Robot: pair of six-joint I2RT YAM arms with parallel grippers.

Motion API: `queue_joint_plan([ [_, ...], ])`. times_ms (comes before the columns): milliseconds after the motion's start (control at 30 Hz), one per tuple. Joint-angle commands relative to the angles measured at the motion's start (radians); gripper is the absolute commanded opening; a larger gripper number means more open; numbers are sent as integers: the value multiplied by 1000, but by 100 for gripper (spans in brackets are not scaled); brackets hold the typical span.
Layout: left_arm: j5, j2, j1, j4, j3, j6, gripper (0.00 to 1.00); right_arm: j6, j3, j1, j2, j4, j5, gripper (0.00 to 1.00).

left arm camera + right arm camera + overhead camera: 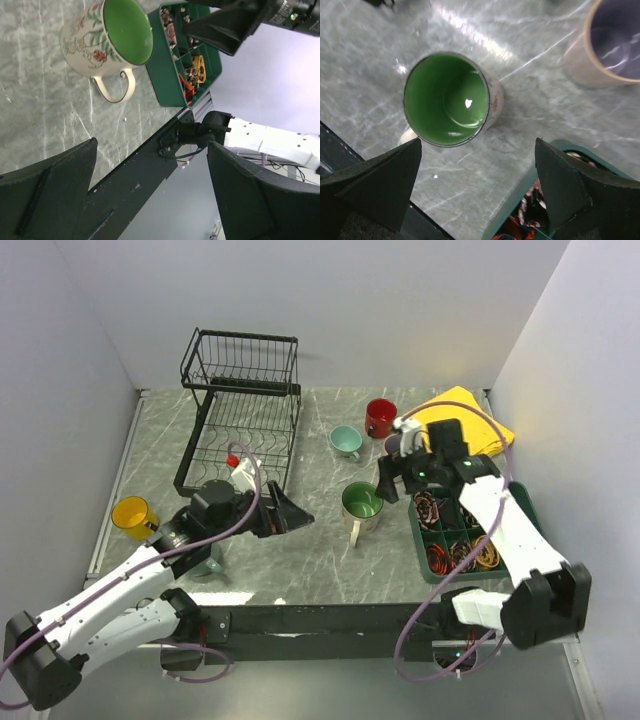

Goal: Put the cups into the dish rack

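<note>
The right hand hangs wide open over the cream mug with the green inside, probably lining up a rim grasp. The left hand, also open (and empty), points at that mug. The dish rack stands to the left of it, towards the back.

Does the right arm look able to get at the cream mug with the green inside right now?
Probably yes: the right pincer is open over the cream mug, which stands upright, apart from the beige mug and green tray.
</note>
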Motion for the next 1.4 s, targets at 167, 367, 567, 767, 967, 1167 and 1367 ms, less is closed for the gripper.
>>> queue_joint_plan([
  [167,-129,11,-85,136,-54,-104,96,38,99,112,234,4,91,95],
  [367,-134,3,-91,138,-76,-110,96,10,121,120,338,15,128,90],
  [567,-142,-18,-93,139,-99,-118,96,-16,173,140,429,-7,134,81],
  [767,-140,-58,-94,165,-137,-147,96,-24,182,166,475,1,157,72],
  [967,-143,-78,-94,167,-154,-158,96,-30,181,172,500,2,177,57],
  [1167,-122,-82,-94,202,-172,-178,96,-30,185,188,480,1,165,16],
  [1367,-22,-86,-93,424,-224,-306,96,-47,246,188,371,-25,65,0],
])
